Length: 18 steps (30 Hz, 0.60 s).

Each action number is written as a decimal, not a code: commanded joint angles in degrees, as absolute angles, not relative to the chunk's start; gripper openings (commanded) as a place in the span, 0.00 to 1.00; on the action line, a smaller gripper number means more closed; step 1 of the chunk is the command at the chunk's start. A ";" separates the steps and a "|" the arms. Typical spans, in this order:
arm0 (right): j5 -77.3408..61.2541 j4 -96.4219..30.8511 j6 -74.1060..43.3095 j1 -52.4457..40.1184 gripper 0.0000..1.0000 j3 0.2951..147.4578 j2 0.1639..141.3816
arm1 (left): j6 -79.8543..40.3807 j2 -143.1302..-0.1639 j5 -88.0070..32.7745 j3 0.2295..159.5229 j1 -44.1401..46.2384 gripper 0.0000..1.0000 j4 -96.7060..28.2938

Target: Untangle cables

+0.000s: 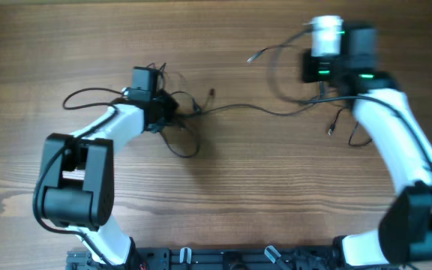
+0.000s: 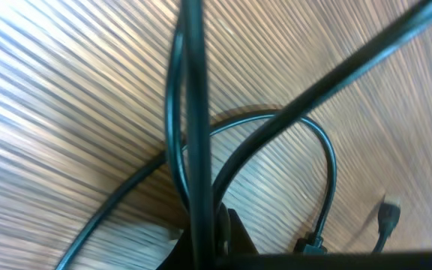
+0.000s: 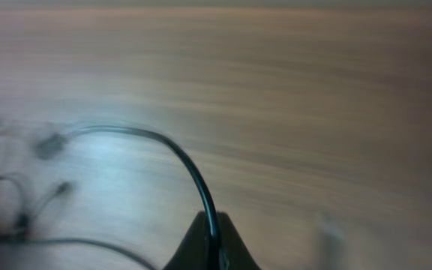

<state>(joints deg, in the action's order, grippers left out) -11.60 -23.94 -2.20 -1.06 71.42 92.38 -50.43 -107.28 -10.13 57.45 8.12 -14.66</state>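
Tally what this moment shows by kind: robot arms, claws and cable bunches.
Robot arms: 2, the left arm and the right arm
Claws: 2, the left claw and the right claw
Cable bunches: 1, the cables, stretched from one claw to the other; single cords cannot be counted
Total: 5

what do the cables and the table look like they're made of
cables: probably a rubber or soft plastic jacket, smooth black with a faint sheen. They bend in loose curves. What is inside is hidden.
table: wood or a wood-look laminate, brown with long grain lines and a low-gloss finish. The pictures don't settle which.
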 commanded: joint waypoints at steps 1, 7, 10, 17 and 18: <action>-8.01 -30.46 -8.95 6.44 0.04 71.20 88.49 | -49.69 -109.36 -9.17 55.51 6.61 0.04 -18.28; -6.76 -42.35 -13.52 14.31 0.06 69.41 89.17 | -49.71 -109.36 -9.17 55.48 6.63 0.04 -19.35; 2.74 -41.47 -16.64 14.33 0.42 63.99 90.19 | -49.71 -109.36 -9.17 55.48 6.63 0.04 -19.38; 5.98 -33.61 -18.17 14.33 1.00 59.42 93.65 | -49.71 -109.40 -9.17 55.48 6.63 0.05 -19.35; 6.02 -32.69 -18.17 14.33 1.00 58.37 93.86 | -49.71 -109.40 -9.17 55.48 6.63 0.07 -19.35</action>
<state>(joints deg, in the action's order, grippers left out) 4.21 -34.15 -17.10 14.41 60.20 92.36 -50.41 -106.98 -11.03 57.78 6.87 -17.39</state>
